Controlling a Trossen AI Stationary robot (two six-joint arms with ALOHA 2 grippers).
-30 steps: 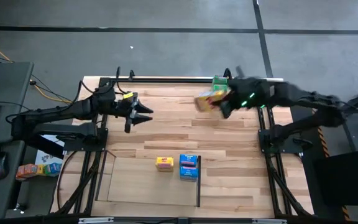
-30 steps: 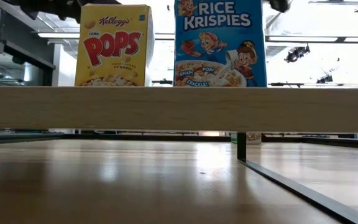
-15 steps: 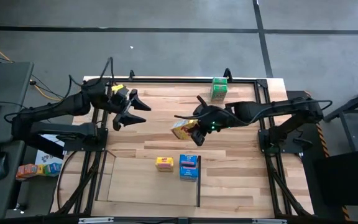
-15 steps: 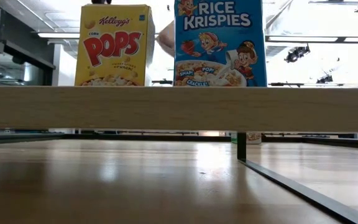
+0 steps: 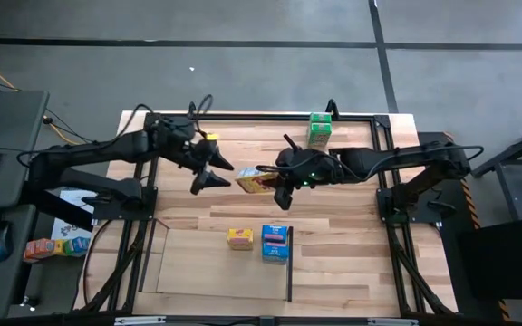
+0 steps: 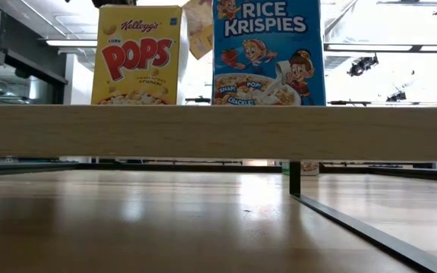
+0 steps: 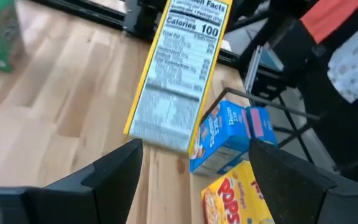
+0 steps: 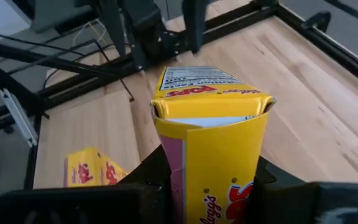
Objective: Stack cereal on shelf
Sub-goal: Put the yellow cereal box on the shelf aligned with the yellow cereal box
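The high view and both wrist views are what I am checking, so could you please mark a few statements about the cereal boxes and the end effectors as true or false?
1. The right end effector holds a yellow box. True.
2. The left end effector grips that yellow box. False: it is open, just short of the box.
3. A green box stands near the table's far edge. True.
4. The blue box lies flat on the shelf. False: it stands upright beside the second yellow box.
5. The held box is lifted above the table. True.
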